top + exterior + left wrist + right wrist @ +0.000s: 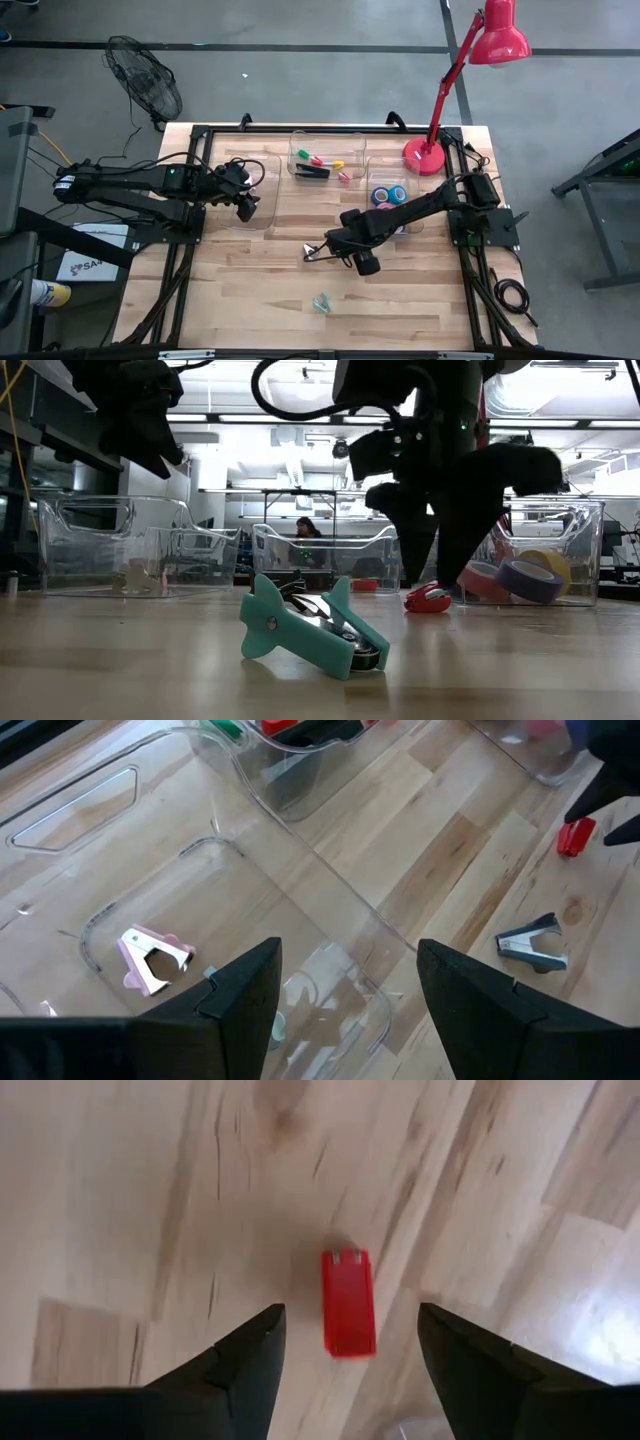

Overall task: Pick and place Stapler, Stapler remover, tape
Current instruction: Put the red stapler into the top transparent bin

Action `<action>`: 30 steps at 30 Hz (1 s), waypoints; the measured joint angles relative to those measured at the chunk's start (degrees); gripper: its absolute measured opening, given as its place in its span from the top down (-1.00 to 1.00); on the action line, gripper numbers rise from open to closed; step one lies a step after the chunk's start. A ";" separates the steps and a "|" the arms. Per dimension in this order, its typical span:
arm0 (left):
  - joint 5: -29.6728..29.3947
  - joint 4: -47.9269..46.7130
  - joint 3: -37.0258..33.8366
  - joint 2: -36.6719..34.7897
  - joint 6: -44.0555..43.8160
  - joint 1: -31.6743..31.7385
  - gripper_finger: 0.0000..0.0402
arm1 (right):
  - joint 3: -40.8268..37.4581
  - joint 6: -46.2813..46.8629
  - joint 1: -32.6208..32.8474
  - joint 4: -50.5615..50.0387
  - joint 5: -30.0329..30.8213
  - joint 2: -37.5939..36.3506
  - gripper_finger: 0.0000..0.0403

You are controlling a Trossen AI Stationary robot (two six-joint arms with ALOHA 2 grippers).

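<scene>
My right gripper (350, 1320) is open and points down over a small red staple remover (348, 1302) that lies on the table; its fingers stand on either side of the remover, above it and not touching. The remover also shows in the low view (428, 598). My left gripper (348, 955) is open and empty above the left clear bin (225, 215), where a pink staple remover (152, 958) lies. The black stapler (312, 172) lies in the middle bin. Tape rolls (388, 195) lie in the right bin.
A black staple remover (316, 250) lies on the table just left of my right gripper (345, 240). A teal staple remover (310, 630) lies near the front edge. A red desk lamp (425, 155) stands at the back right beside the bins.
</scene>
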 joint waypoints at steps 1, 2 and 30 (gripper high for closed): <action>0.00 0.00 0.00 0.01 0.01 0.00 -0.14 | -0.41 -0.17 -0.05 0.93 -0.05 0.00 -0.08; 0.00 0.00 0.00 0.01 0.02 0.00 -0.14 | -0.86 -0.21 -0.13 1.70 -0.30 0.00 -0.06; -0.04 -1.25 0.00 0.00 0.00 0.00 -0.14 | -2.46 1.97 -0.11 4.99 -3.51 -0.04 0.73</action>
